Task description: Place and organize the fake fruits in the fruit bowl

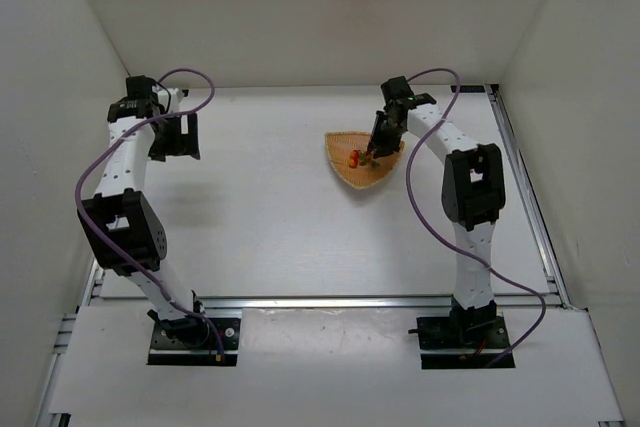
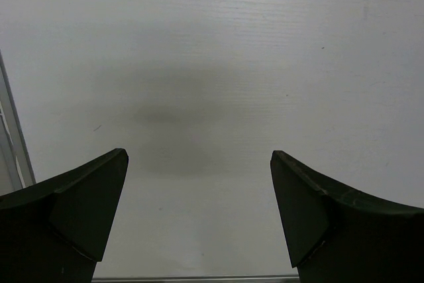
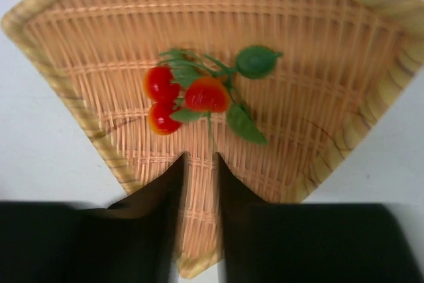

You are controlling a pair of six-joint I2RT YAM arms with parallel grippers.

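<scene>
The fruit bowl is a fan-shaped orange-tan wicker basket (image 1: 377,175), right of centre on the table; it fills the right wrist view (image 3: 318,117). A cluster of red-orange berries with green leaves (image 3: 189,94) lies inside it and shows as a small red spot from above (image 1: 353,158). I see no single berry apart from the cluster. My right gripper (image 3: 201,164) hovers over the basket just behind the cluster's thin stem. Its jaws are a narrow gap apart with only weave showing between them. My left gripper (image 2: 199,164) is wide open and empty over bare table at the far left (image 1: 175,139).
White walls enclose the table on the left, back and right. A metal rail (image 1: 525,187) runs along the right edge, and another (image 2: 13,130) lies beside my left gripper. Purple cables loop off both arms.
</scene>
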